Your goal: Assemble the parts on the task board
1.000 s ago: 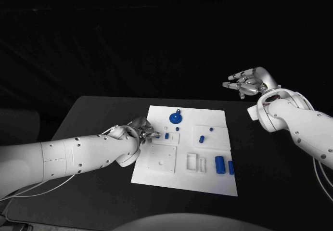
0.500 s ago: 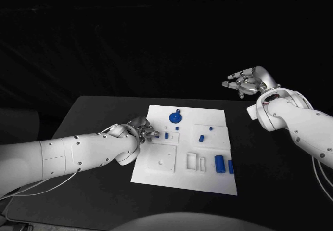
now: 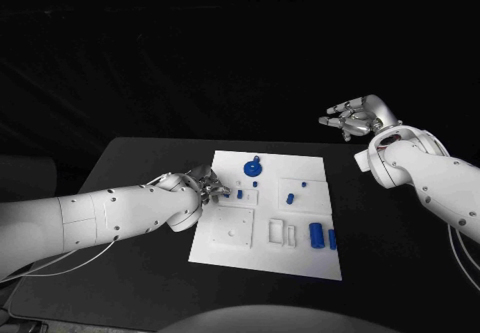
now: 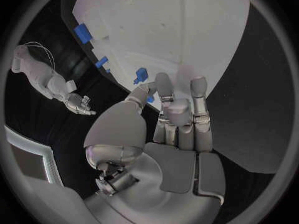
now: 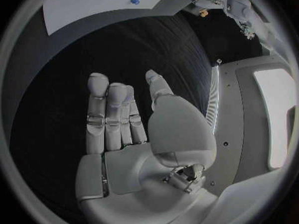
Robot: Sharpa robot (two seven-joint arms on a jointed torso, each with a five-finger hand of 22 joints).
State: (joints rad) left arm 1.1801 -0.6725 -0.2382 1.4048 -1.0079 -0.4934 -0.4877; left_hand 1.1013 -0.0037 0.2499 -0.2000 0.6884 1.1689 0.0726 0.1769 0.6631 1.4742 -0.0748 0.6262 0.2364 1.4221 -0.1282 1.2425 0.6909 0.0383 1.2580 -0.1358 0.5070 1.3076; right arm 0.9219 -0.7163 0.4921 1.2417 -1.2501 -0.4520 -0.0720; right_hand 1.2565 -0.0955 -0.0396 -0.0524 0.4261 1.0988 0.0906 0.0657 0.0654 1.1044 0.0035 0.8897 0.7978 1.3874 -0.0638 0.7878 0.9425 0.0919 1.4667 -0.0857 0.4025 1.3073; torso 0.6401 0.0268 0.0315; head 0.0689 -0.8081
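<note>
Black worktop [image 3: 130, 166], dark surround, carrying the white task board [image 3: 300, 263] at centre.

Left hand [image 3: 205, 186] hovering at the board's left edge, level with the small blue part [image 3: 240, 195] standing in the upper-left recess. Fingers [image 4: 198, 92] unevenly bent in the left wrist view, thumb tip reaching toward a blue part [image 4: 141, 75] at the board edge; nothing plainly pinched, though contact at the thumb cannot be told. Judged as the hand nearer the work, with the part lying just beside its fingertips, toward the board's middle.

Right hand [image 3: 352, 118] hanging raised, well apart from the board, beyond its far right corner. Fingers [image 5: 98, 102] extended and slightly apart, palm empty. Judged as standing by.

Other parts lying on the board: the round blue piece [image 3: 253, 168] near the far edge, a small peg [image 3: 290, 200] right of centre, a long cylinder [image 3: 316, 236] and a shorter piece [image 3: 332, 239] side by side near the right edge, long axes running near to far.

Nothing standing between the left hand and the nearest part. Risk judged: the left forearm crossing low over the board's left margin.
</note>
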